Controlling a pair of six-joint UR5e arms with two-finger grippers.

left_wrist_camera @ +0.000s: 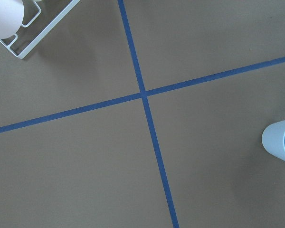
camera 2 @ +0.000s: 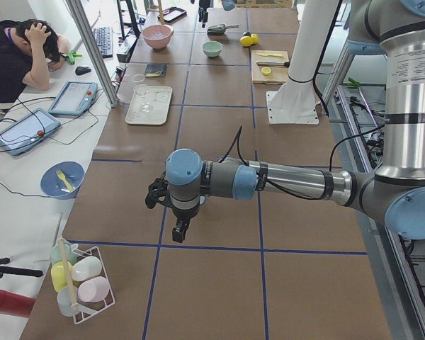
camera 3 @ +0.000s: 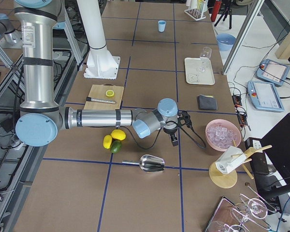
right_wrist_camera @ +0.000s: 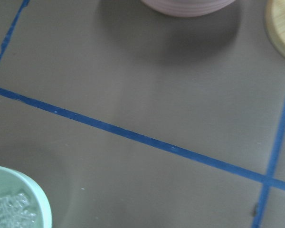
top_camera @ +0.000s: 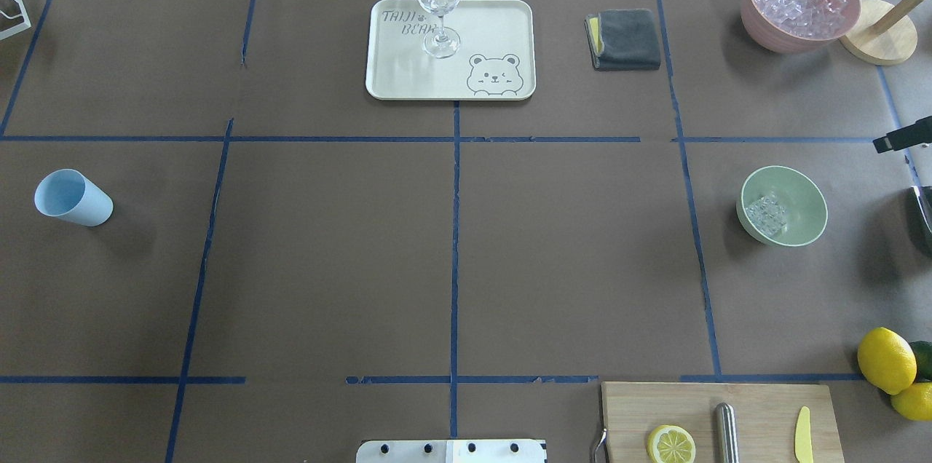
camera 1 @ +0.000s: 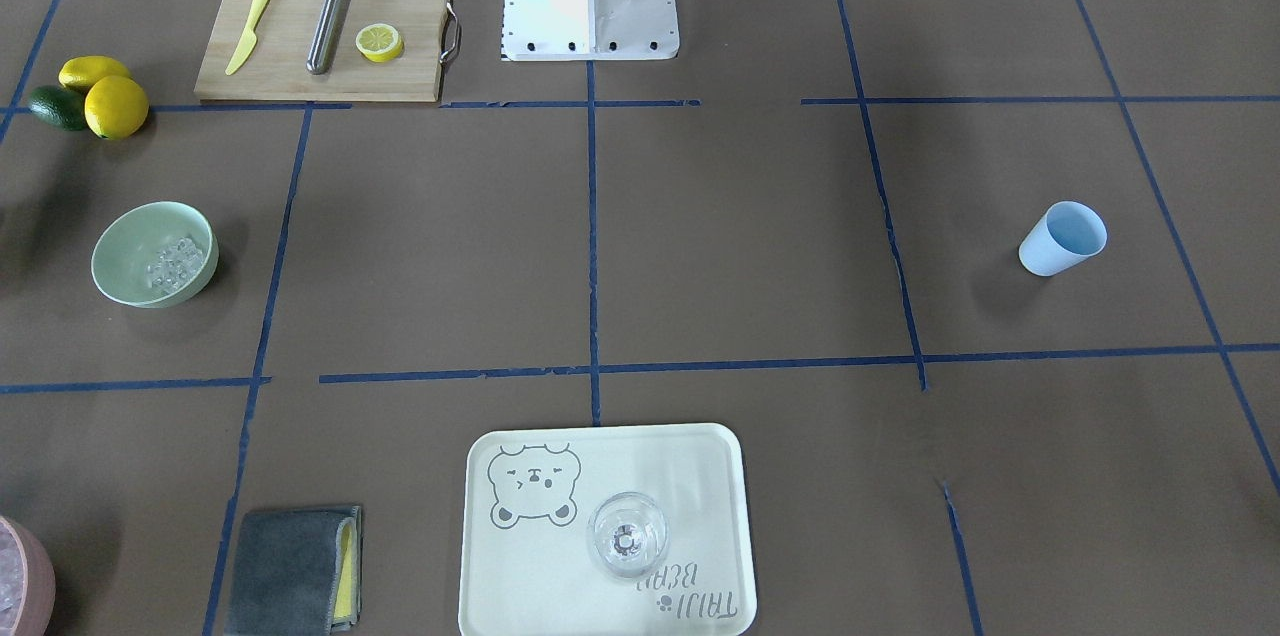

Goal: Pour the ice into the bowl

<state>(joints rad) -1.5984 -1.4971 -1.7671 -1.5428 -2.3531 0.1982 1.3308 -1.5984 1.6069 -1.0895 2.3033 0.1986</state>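
**Right fingers** (camera 3: 174, 140) – They hang above the bench (top_camera: 328, 266), pointing down. Only the right side view shows them whole, and they are wide open. Nothing is seen held in them.

**Left fingers** (camera 2: 178, 230) – They hang above the bench at the opposite end, pointing down. Only the left side view shows them, and they are wide open too.

**Task items**
- The bowl (top_camera: 801, 194) stands upright on the bench. Its rim sits in the lower left corner of the right wrist view, so it is near the right fingers and apart from them.
- The ice (top_camera: 767, 215) lies inside the bowl as a small heap against one side of the floor.

**Other items**
- A pink container (camera 3: 223, 135) filled with ice cubes stands just beyond the right fingers.
- A metal scoop (camera 3: 152, 163) lies on its side on the bench, near the right fingers.
- A light blue cup (left_wrist_camera: 281, 147) stands near the left fingers – at the right edge of the left wrist view.
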